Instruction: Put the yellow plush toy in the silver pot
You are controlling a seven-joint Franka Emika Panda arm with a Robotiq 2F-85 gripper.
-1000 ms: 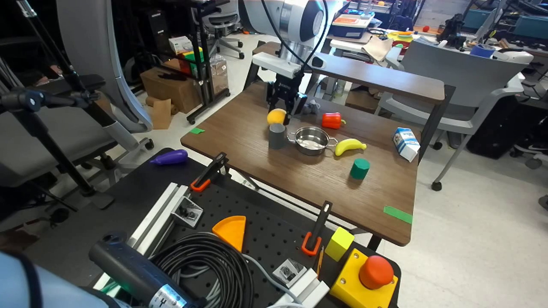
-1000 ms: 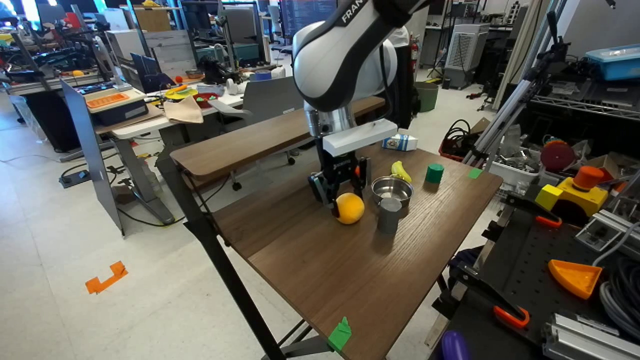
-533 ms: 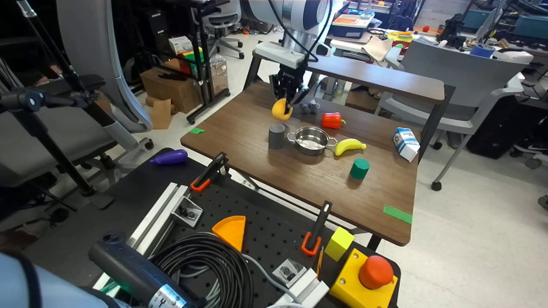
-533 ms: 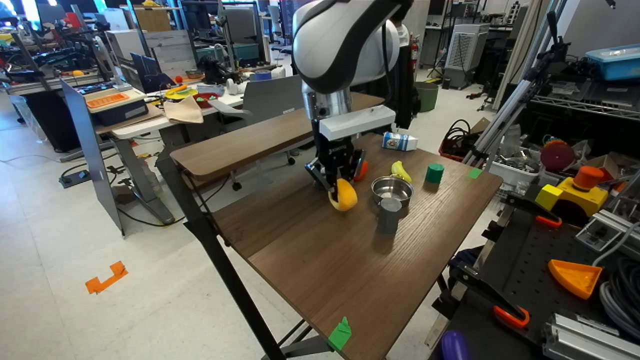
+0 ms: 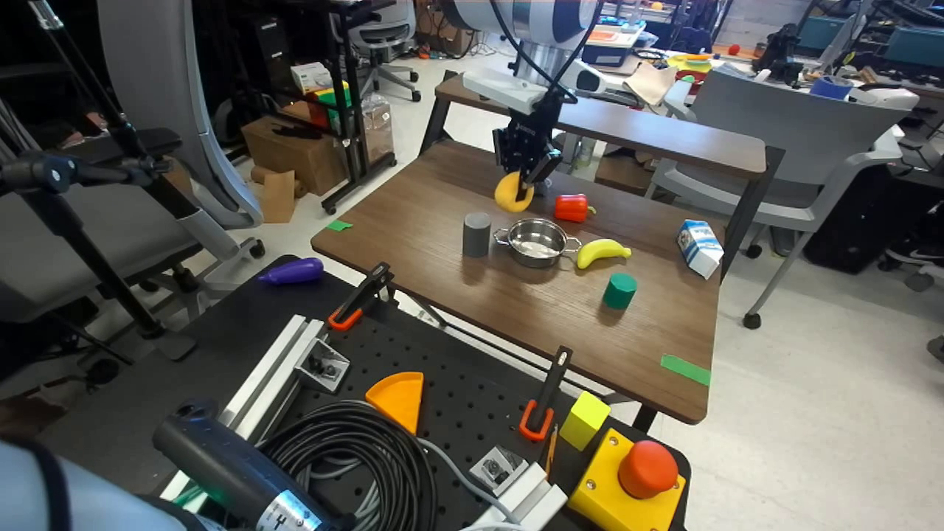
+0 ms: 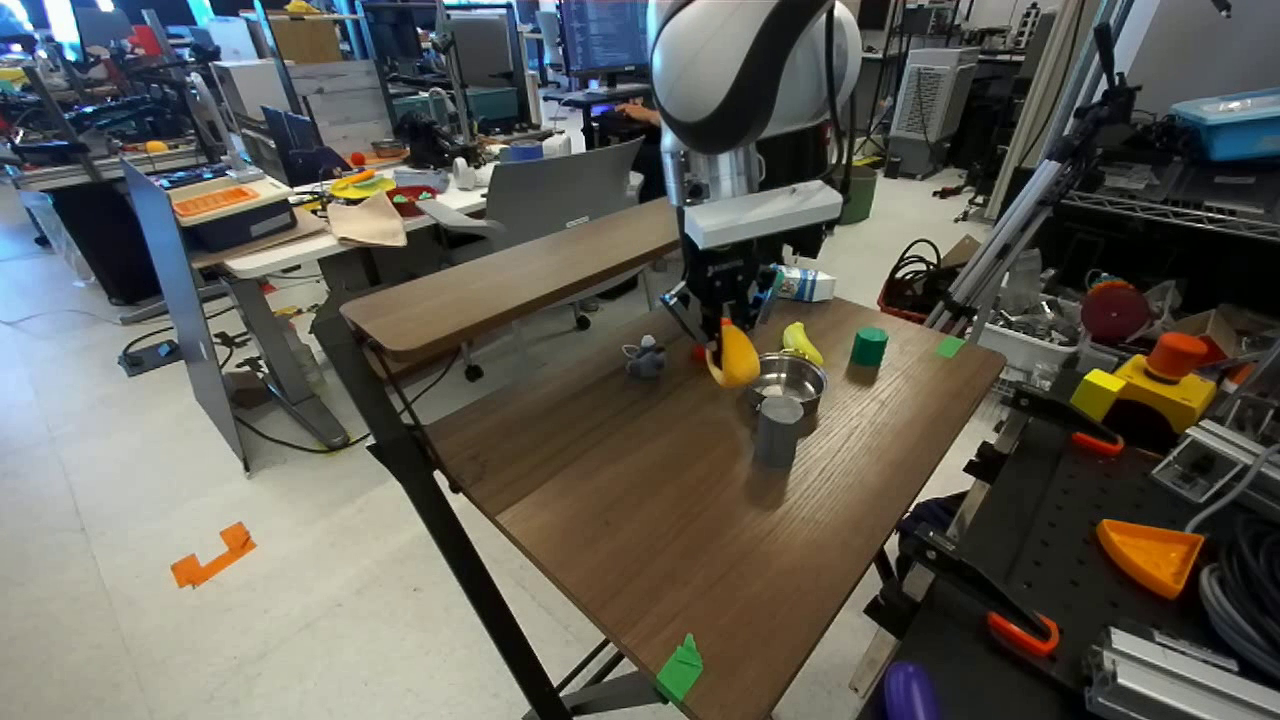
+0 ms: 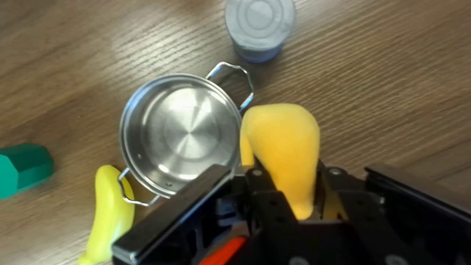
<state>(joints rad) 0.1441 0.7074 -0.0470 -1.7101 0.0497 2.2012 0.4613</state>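
Observation:
The yellow plush toy (image 5: 509,193) hangs above the table, squeezed out of its round shape between the fingers of my gripper (image 7: 285,176). In the wrist view the toy (image 7: 283,132) bulges past the fingers, and the fingertips are hidden by it. The silver pot (image 7: 187,129) stands upright on the table with nothing inside it, just left of the toy in that view. In an exterior view the toy (image 6: 738,358) overlaps the near-left rim of the pot (image 6: 805,378); it is beside the opening rather than over it.
A dark grey cup (image 5: 476,234) stands close by the pot's one handle, and a yellow banana (image 5: 603,252) lies against the other. Around them are a red pepper (image 5: 571,207), green block (image 5: 620,290), milk carton (image 5: 699,248) and grey plush mouse (image 6: 645,357). A raised shelf (image 5: 664,136) runs behind.
My gripper has closed on the toy, pinching it narrow, and lifted it off the table. It has then carried it away from beside the grey cup toward the pot.

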